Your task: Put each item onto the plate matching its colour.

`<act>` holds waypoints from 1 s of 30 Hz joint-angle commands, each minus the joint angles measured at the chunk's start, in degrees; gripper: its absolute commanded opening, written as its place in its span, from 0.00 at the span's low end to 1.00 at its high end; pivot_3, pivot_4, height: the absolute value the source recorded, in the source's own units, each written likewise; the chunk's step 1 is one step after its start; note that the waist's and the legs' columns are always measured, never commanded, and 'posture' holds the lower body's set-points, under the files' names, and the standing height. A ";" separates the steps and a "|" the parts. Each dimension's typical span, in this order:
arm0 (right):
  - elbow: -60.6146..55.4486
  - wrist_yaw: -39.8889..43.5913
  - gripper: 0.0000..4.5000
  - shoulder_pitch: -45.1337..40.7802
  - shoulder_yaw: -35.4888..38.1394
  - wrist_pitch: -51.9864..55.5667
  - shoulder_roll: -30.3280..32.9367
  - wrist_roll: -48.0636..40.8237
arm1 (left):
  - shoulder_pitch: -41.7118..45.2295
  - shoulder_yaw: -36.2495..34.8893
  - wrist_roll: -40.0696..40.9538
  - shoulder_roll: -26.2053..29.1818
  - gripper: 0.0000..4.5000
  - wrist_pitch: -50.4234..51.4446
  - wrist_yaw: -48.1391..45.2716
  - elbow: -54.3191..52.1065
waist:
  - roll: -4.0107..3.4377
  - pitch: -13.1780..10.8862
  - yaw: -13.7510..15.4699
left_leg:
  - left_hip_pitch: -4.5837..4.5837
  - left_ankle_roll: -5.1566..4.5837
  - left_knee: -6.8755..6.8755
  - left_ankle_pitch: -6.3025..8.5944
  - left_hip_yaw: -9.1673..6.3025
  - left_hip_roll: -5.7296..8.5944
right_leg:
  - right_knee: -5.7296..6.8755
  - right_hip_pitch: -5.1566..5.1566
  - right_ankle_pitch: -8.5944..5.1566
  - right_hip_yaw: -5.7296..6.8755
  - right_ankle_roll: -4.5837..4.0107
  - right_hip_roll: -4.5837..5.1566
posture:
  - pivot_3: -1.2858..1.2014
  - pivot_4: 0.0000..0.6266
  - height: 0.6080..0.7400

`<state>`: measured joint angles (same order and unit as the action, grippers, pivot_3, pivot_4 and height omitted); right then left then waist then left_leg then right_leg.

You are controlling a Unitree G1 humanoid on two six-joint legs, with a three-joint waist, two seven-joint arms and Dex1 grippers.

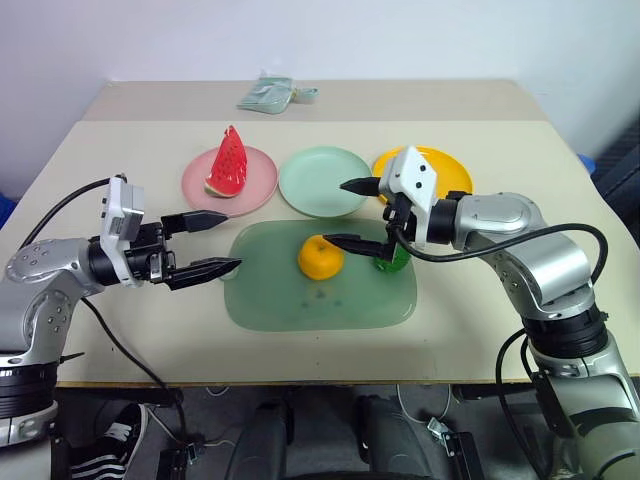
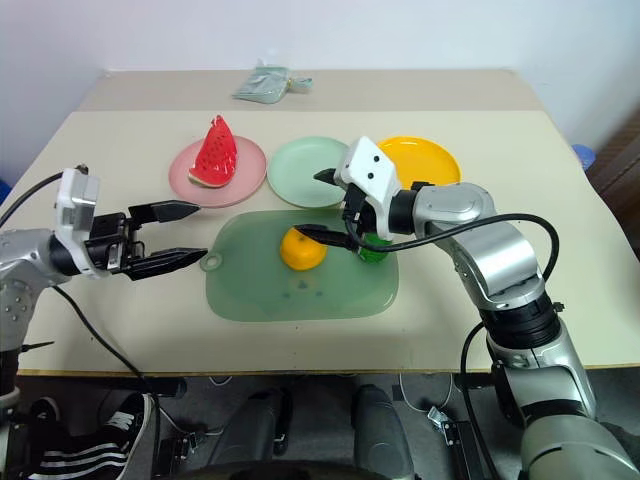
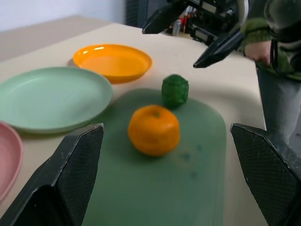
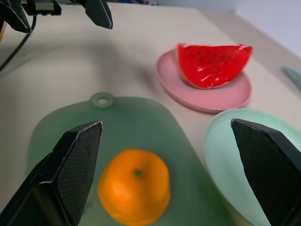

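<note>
Red watermelon wedge (image 1: 228,162) already sat on pink plate (image 1: 262,180), upper left of head view; count that one done. Orange (image 1: 320,257) and bumpy green ball (image 3: 175,90) still lay on green board (image 1: 300,300) at centre; orange plate (image 1: 455,167) and pale green plate (image 1: 322,182) bare. Your left gripper (image 1: 212,244) hung wide open and empty, left of board. Your right gripper (image 1: 352,214) gaped empty over orange. Left wrist view gave you ball unobstructed; head views half hid it behind right fingers.
</note>
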<state>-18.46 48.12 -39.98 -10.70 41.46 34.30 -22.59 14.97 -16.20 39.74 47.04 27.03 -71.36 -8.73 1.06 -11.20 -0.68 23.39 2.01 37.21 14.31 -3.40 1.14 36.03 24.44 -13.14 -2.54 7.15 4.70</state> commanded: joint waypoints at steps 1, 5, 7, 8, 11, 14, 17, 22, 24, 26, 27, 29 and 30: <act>-0.24 -1.21 1.00 -2.88 -2.10 4.04 -1.13 0.55 | -1.22 -1.64 -0.46 0.03 0.98 -3.56 -0.70 -0.86 | 0.00 0.00 -0.21 | 0.00 0.00 -0.01 0.00 0.00 0.00 | 0.00 0.00 0.00 0.00 0.00 0.00 | 0.52 0.24 0.99; 0.69 -5.47 1.00 -7.01 -6.35 12.67 -5.78 1.55 | -2.46 -2.36 -1.17 0.20 0.98 -6.74 -2.19 0.69 | -0.01 0.00 -0.50 | -0.01 0.00 -0.05 0.00 -0.01 -0.03 | 0.03 0.05 0.00 0.00 -0.01 -0.04 | 0.52 0.24 0.99; 1.04 -7.07 1.00 -8.56 -8.71 16.42 -7.12 2.64 | -3.56 -2.70 -1.27 0.79 0.98 -8.17 -4.11 1.91 | -0.01 0.00 -0.82 | -0.01 0.00 -0.07 0.00 0.01 -0.03 | 0.03 0.08 0.00 -0.01 -0.01 -0.04 | 0.52 0.24 0.99; 1.23 -7.32 1.00 -8.77 -9.00 17.35 -7.34 2.81 | -4.08 -2.91 -1.71 0.87 0.98 -9.01 -4.10 2.26 | -0.01 0.00 -0.81 | -0.01 0.00 -0.10 0.00 0.01 -0.03 | 0.04 0.11 -0.01 -0.01 -0.03 -0.04 | 0.52 0.24 0.99; 3.03 -7.68 1.00 -8.96 -9.85 19.10 -7.56 3.14 | -5.95 -3.61 -2.10 0.40 0.98 -10.73 -3.72 1.73 | -0.01 0.00 -0.27 | 0.02 0.00 -0.11 0.00 -0.01 -0.02 | 0.02 0.12 -0.03 0.02 -0.06 -0.01 | 0.52 0.24 0.99; 4.51 -8.08 1.00 -9.16 -10.92 19.85 -8.26 3.77 | -7.35 -3.71 -1.48 0.10 0.98 -10.94 -3.36 0.59 | 0.01 0.01 -0.16 | 0.03 0.00 -0.06 0.00 -0.01 0.00 | 0.00 0.08 -0.02 0.02 -0.05 0.02 | 0.52 0.24 0.99; 6.57 -8.61 1.00 -9.81 -11.56 20.68 -9.31 4.34 | -8.03 -3.38 -0.79 0.05 0.98 -10.62 -3.32 -0.25 | 0.01 0.01 -0.35 | 0.03 0.00 -0.07 0.00 -0.02 -0.02 | 0.03 0.09 -0.03 0.03 -0.05 -0.01 | 0.52 0.24 0.99; 8.74 -8.33 1.00 -10.26 -13.28 21.65 -9.66 5.12 | -8.72 -3.59 0.00 -0.13 0.98 -9.33 -1.42 -3.49 | 0.01 0.01 -0.51 | 0.02 -0.01 -0.10 0.00 -0.01 -0.02 | 0.03 0.11 -0.02 0.02 -0.05 -0.01 | 0.52 0.24 0.99; 9.09 -8.33 1.00 -9.89 -14.36 21.15 -9.46 5.78 | -9.15 -3.73 0.43 0.18 0.98 -8.52 -1.06 -4.39 | 0.01 0.01 -0.51 | 0.02 -0.01 -0.10 0.00 -0.01 -0.02 | 0.04 0.11 -0.02 0.03 -0.05 -0.01 | 0.52 0.24 0.99; 8.85 -7.98 1.00 -9.32 -15.55 20.62 -9.24 6.34 | -9.31 -3.89 0.66 0.04 0.98 -8.26 -0.35 -4.98 | 0.01 0.01 -0.52 | 0.02 -0.01 -0.09 0.00 0.00 -0.02 | 0.03 0.11 -0.02 0.02 -0.05 -0.01 | 0.52 0.24 0.99; 8.73 -7.78 1.00 -9.13 -15.86 20.49 -9.27 6.45 | -9.26 -3.84 0.66 -0.05 0.98 -8.39 -0.12 -5.13 | 0.01 0.01 -0.52 | 0.02 -0.01 -0.09 0.00 -0.01 -0.02 | 0.03 0.11 -0.02 0.02 -0.05 -0.01 | 0.52 0.24 0.99; 8.86 -8.06 0.88 -8.92 -15.60 20.60 -9.85 6.50 | -8.99 -3.70 0.82 -0.29 1.00 -8.32 0.53 -5.21 | 0.01 0.01 -0.50 | 0.02 -0.01 -0.10 0.00 -0.01 -0.02 | 0.03 0.11 -0.02 0.03 -0.05 -0.02 | 0.52 0.24 0.99; 8.89 -8.17 0.81 -8.97 -15.71 20.21 -9.75 6.92 | -8.75 -3.57 0.77 -0.28 1.00 -8.35 0.63 -4.95 | 0.01 0.01 -0.51 | 0.02 -0.01 -0.10 0.00 -0.01 -0.02 | 0.03 0.11 -0.02 0.03 -0.05 -0.02 | 0.52 0.24 0.99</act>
<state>-8.67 39.89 -48.44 -26.58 63.01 24.81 -16.28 5.54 -18.71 39.44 46.80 18.68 -71.13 -12.43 1.07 -11.20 -1.19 23.41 2.00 37.11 14.31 -3.40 1.12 36.07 24.55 -13.16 -2.51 7.10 4.69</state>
